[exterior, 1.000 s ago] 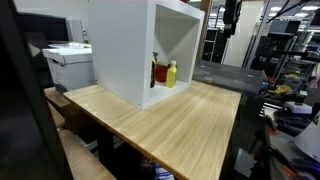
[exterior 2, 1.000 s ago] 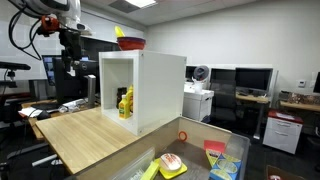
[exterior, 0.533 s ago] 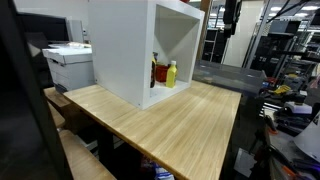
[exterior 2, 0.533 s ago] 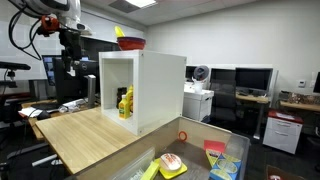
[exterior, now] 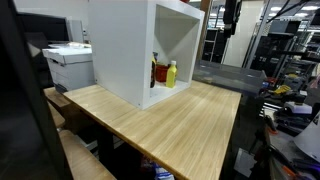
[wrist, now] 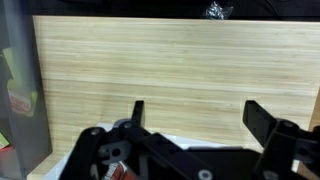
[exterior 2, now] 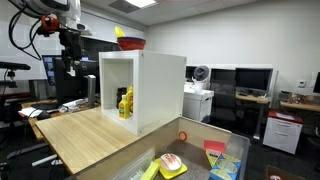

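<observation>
My gripper (wrist: 195, 115) is open and empty, with its two black fingers spread wide over the bare wooden tabletop (wrist: 170, 65). In an exterior view the arm and gripper (exterior 2: 68, 55) hang high beside the white open-front cabinet (exterior 2: 150, 90). The gripper also shows at the top of an exterior view (exterior: 231, 12), to the right of the cabinet (exterior: 125, 50). Inside the cabinet stand a yellow bottle (exterior: 171, 73) and a red bottle (exterior: 156, 72), also visible in an exterior view (exterior 2: 124, 102). A red and yellow bowl (exterior 2: 129, 42) rests on top of the cabinet.
A storage box (exterior: 68, 62) stands behind the table's far end. A bin with toys and packets (exterior 2: 195, 160) sits beyond the table's edge. Desks with monitors (exterior 2: 245, 80) line the back wall. The wooden table (exterior: 170, 120) has open surface in front of the cabinet.
</observation>
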`<state>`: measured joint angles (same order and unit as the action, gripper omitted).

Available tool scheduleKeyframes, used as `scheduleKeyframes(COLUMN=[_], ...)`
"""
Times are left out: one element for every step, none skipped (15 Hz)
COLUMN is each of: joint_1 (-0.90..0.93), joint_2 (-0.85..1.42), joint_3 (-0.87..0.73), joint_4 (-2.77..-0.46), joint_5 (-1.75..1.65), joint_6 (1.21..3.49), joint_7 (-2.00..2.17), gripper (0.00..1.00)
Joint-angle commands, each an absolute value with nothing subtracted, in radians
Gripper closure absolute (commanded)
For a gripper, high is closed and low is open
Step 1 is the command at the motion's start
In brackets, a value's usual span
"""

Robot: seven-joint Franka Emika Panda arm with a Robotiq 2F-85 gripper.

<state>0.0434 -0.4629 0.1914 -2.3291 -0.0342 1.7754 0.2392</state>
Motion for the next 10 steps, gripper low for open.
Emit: scheduleKeyframes(joint_1=[0.057,0.057,0.057,0.057,0.056,0.054,0.052,0.051,0.049,0.048], joint_2=[-0.461,-0.461,-0.461,-0.461,-0.46,-0.459,-0.469,-0.47,-0.47,-0.472], joint_3=[0.18,0.18,0.18,0.18,0.179,0.178,0.172,0.169,0.165,0.161], joint_4=[-2.327,-2.327,-2.327,-2.327,-2.326,-2.326,-2.339,-2.341,-2.343,-2.347], joint_5=[-0.039,-0.039,-0.039,-0.039,-0.04,-0.044,-0.051,-0.055,-0.06,-0.065], joint_6=[1.773,1.773,1.773,1.773,1.768,1.764,1.776,1.776,1.773,1.778], joint_7=[0.244,0.244,0.244,0.244,0.243,0.243,0.233,0.231,0.227,0.226], gripper=[0.0,0.0,0.0,0.0,0.0,0.0,0.0,0.0,0.0,0.0])
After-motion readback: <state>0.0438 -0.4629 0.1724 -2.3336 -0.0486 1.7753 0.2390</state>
